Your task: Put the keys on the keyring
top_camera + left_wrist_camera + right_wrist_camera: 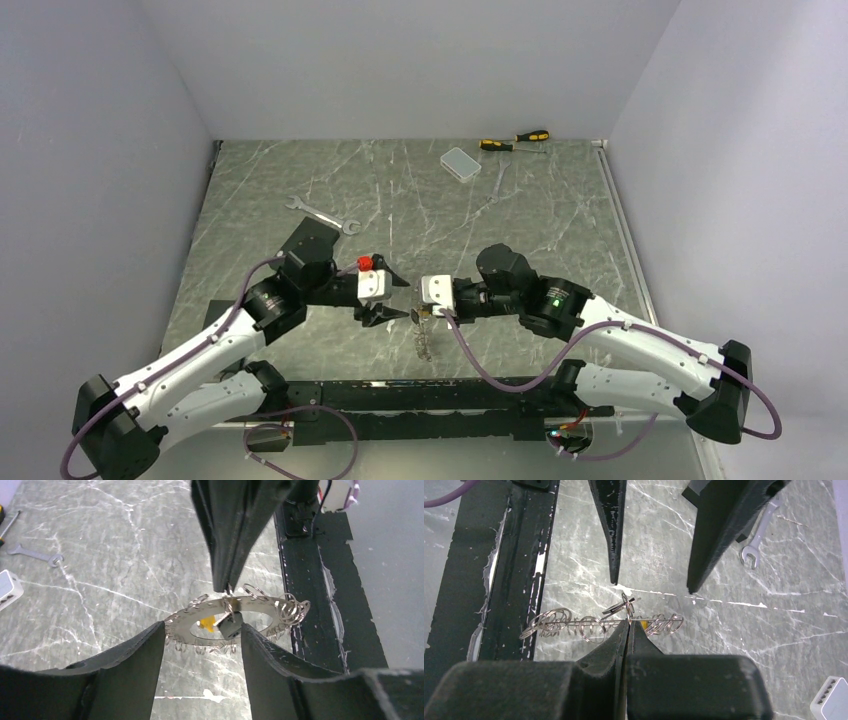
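Right, your marble table (500, 210) carries a spanner (322, 214), pale box (461, 163) and screwdrivers (515, 141), all well back. By the black rail (420, 395) your right gripper (627, 626) pinches the toothed silvery keyring (187, 625). Your left gripper (202, 627) is released beside it. A yellow-headed key (209, 624) and a black-headed key (231, 625) hang there.

I have the keyring (424, 340) hanging between left gripper (398, 300) and right gripper (424, 312), black rail (420, 392) close by. Beyond, the tabletop (500, 230) lies open up to the spanner (322, 212).
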`<state>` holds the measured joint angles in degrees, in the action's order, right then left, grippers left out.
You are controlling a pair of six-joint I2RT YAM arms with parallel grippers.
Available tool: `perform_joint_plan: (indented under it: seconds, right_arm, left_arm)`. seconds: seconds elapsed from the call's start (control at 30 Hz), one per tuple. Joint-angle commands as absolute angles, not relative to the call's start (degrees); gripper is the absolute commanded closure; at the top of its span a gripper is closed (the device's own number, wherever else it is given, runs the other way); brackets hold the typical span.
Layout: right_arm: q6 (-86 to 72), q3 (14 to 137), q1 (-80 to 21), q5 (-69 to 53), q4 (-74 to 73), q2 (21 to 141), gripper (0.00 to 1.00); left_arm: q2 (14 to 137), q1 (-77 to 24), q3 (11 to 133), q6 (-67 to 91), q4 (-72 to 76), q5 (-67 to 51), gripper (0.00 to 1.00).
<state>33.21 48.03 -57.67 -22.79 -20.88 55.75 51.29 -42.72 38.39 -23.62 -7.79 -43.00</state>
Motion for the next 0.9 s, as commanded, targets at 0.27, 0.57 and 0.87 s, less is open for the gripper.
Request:
perform_joint_plan:
  seconds: [0.27, 0.57, 0.87]
  right_arm:
    - [33.8, 48.8, -57.5, -22.7, -16.3, 53.8, 1.0]
    - [34.0, 48.0, -57.5, -22.1, -15.7, 53.1, 1.0]
    - [34.0, 46.7, -57.5, -21.1, -13.4, 52.7, 1.0]
  left_arm:
    - [53.4, -38.3, 42.2, -9.5, -1.3, -34.6, 0.01]
    - [47.1, -38.0, 40.2, -6.6, 4.7, -24.7, 0.01]
    - [44.3, -37.9, 36.2, -10.2, 8.4, -28.6, 0.01]
